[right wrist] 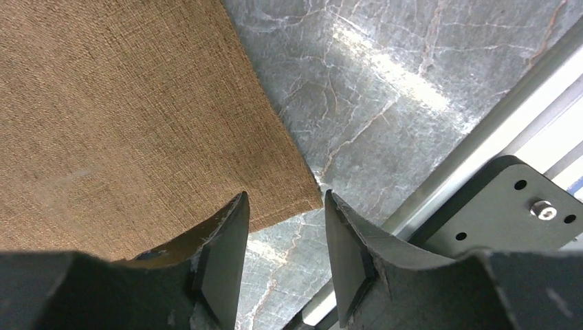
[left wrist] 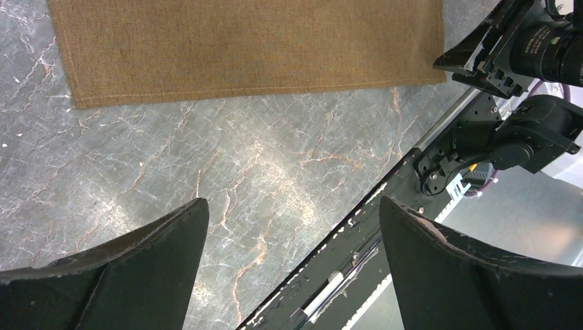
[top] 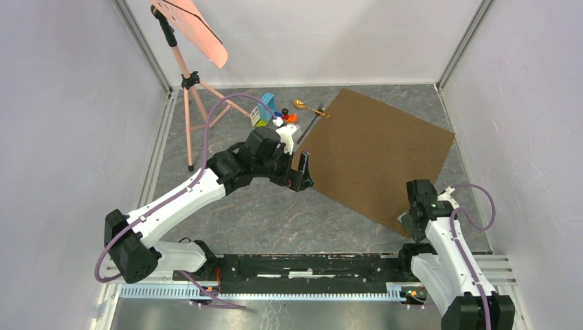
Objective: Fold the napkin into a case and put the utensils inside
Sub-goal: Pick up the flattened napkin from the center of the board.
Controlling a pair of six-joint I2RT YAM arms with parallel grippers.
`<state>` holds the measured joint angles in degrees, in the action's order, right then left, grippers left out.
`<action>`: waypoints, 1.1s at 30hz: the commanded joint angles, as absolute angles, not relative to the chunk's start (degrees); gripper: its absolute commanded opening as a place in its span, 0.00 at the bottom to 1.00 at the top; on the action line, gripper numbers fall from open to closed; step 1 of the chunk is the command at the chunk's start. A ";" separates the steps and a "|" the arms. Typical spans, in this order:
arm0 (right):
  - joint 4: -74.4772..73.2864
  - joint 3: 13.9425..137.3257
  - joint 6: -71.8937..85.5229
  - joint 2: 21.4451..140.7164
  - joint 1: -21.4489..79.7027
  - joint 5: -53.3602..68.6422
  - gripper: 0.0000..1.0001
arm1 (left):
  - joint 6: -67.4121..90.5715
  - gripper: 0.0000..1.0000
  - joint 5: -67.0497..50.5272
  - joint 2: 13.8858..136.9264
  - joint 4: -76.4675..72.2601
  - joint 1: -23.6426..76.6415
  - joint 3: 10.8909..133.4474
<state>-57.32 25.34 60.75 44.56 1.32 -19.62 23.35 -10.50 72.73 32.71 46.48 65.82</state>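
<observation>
Right wrist view: your right gripper (right wrist: 283, 230) has its fingers narrowly apart over the near corner of the napkin (right wrist: 124, 103), holding nothing. Your left gripper (left wrist: 292, 234) is wide apart, just short of its side edge. It's flat on the worktop (right wrist: 385, 82) and looks light, limp, coarse-woven: pinch corners, expect sag. The spoon (top: 300, 104) and fork (top: 313, 124) lie by its far corner, likely thin and slick; grab mid-handle.

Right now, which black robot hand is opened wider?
The left hand, fingers spread wide; the right hand holds its fingers close over the brown woven napkin.
</observation>
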 commanded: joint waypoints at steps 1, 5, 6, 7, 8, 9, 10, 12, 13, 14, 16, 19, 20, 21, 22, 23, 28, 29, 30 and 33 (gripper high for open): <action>-54.39 23.52 62.29 44.34 1.23 -21.03 0.50 | 19.82 1.00 -9.49 72.76 32.12 46.76 67.15; -52.51 21.42 63.05 44.82 1.22 -19.63 0.48 | 19.80 1.00 -9.31 72.62 32.13 46.76 67.06; -52.07 20.81 63.02 44.88 1.18 -19.61 0.48 | 19.78 1.00 -9.25 72.60 32.15 46.73 67.06; -51.57 20.30 62.98 44.85 1.21 -19.85 0.48 | 19.78 1.00 -9.21 72.60 32.15 46.76 67.06; -51.43 19.83 63.01 44.92 1.25 -20.22 0.47 | 19.78 1.00 -9.16 72.59 32.16 46.76 67.06; -51.16 19.29 62.94 45.08 1.20 -20.64 0.46 | 19.78 1.00 -9.05 72.64 32.10 46.71 67.06; -50.66 18.62 62.95 45.13 1.18 -20.71 0.44 | 19.78 1.00 -8.96 72.67 32.12 46.78 66.98; -50.36 18.79 62.38 45.58 1.22 -21.92 0.41 | 19.78 1.00 -8.93 72.78 32.11 46.75 66.99; -50.42 18.88 62.21 45.68 1.16 -22.46 0.39 | 19.78 1.00 -8.94 72.87 32.13 46.76 67.01; -50.44 19.10 62.04 45.69 1.25 -22.83 0.36 | 19.78 1.00 -8.99 72.84 32.09 46.75 66.97; -49.72 18.81 61.58 45.48 1.25 -21.86 0.25 | 19.78 1.00 -8.89 73.02 32.07 46.71 66.97; -50.20 18.78 61.31 45.01 1.21 -20.44 0.00 | 19.85 1.00 -8.26 73.30 31.98 46.46 66.89; -50.72 18.91 61.11 44.57 1.18 -19.94 0.00 | 20.01 1.00 -8.14 73.50 31.88 46.21 66.76; -51.41 19.13 60.77 44.19 1.23 -19.55 0.00 | 20.31 1.00 -7.88 73.67 31.83 45.86 66.63; -51.81 19.43 60.21 43.54 1.16 -18.99 0.00 | 20.54 1.00 -7.77 73.95 31.82 45.59 66.54; -52.19 19.71 59.49 42.76 1.22 -18.76 0.00 | 21.31 1.00 -7.52 74.28 31.58 45.18 66.33; -51.53 20.87 54.25 36.67 1.22 -18.96 0.00 | 27.91 1.00 -3.14 78.76 33.31 44.38 66.88; -51.68 21.19 53.64 35.37 1.22 -19.30 0.00 | 30.03 1.00 -1.75 80.19 34.61 44.38 67.87; -51.91 21.54 52.57 34.15 1.23 -19.70 0.00 | 32.26 1.00 -0.77 82.23 36.29 44.39 68.65; -52.46 23.94 48.26 30.15 1.28 -22.09 0.00 | 41.24 1.00 3.79 87.36 41.26 44.34 71.36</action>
